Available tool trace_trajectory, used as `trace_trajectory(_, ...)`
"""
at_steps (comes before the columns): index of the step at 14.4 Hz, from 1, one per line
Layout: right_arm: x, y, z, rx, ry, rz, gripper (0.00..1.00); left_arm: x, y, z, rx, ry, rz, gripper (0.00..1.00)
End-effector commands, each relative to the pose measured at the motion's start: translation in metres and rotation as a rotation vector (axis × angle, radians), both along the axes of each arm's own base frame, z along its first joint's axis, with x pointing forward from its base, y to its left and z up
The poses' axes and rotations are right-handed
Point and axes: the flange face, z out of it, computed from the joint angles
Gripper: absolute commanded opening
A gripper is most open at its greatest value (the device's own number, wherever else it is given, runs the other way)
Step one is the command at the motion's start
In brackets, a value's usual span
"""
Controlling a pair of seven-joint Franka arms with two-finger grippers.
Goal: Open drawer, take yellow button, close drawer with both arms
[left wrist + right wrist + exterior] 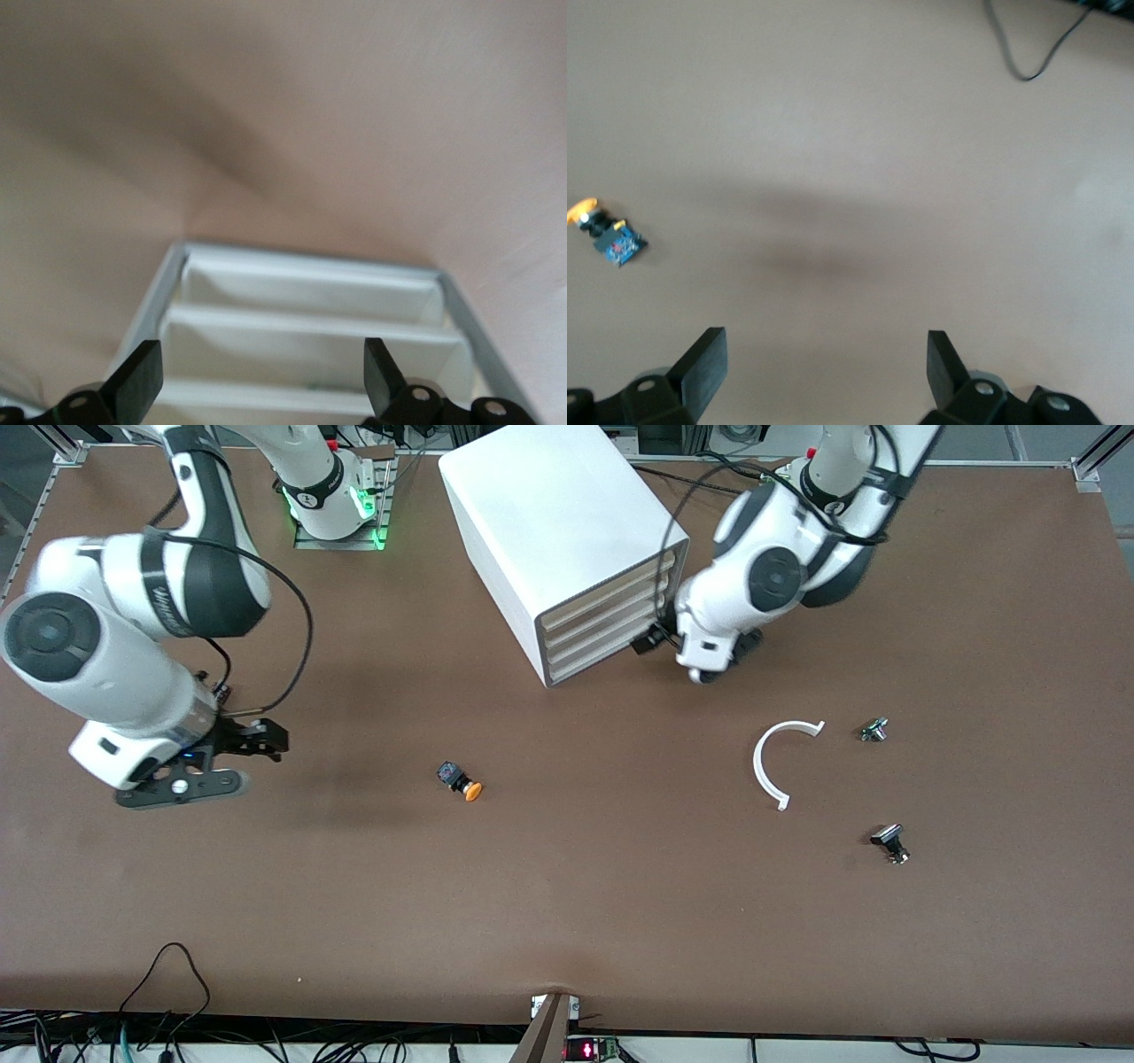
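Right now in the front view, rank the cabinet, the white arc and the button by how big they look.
1. Cabinet, by far the largest.
2. White arc.
3. Button, smallest.

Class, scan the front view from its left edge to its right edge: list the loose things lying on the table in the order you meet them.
button → white curved piece → small metallic part → black-headed part.

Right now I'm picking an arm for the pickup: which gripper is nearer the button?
Right. The right gripper hangs beside the button; the left gripper is at the cabinet.
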Motion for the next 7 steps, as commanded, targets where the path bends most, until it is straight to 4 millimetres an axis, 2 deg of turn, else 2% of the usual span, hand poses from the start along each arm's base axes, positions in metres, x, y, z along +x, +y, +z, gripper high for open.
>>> trace_trajectory(1,-0.009,-0.010,0.047,0.014,-0.047,-0.022,1.00,0.033,0.057,0.015,-0.017,-0.109,-0.133,1.00)
trace_trajectory(2,-0.017,-0.019,0.058,0.030,-0.026,-0.046,1.00,0.045,0.076,0.031,0.016,-0.162,-0.169,1.00)
trace_trajectory(4,-0.027,-0.056,0.068,0.097,0.020,-0.122,1.00,0.066,0.112,0.064,0.091,-0.256,-0.358,1.00)
trace_trajectory(5,-0.028,-0.072,0.072,0.143,0.018,-0.155,1.00,0.071,0.131,0.080,0.117,-0.288,-0.446,1.00)
trace_trajectory(7,-0.035,-0.083,0.086,0.163,0.009,-0.136,1.00,0.075,0.176,0.111,0.132,-0.322,-0.522,1.00)
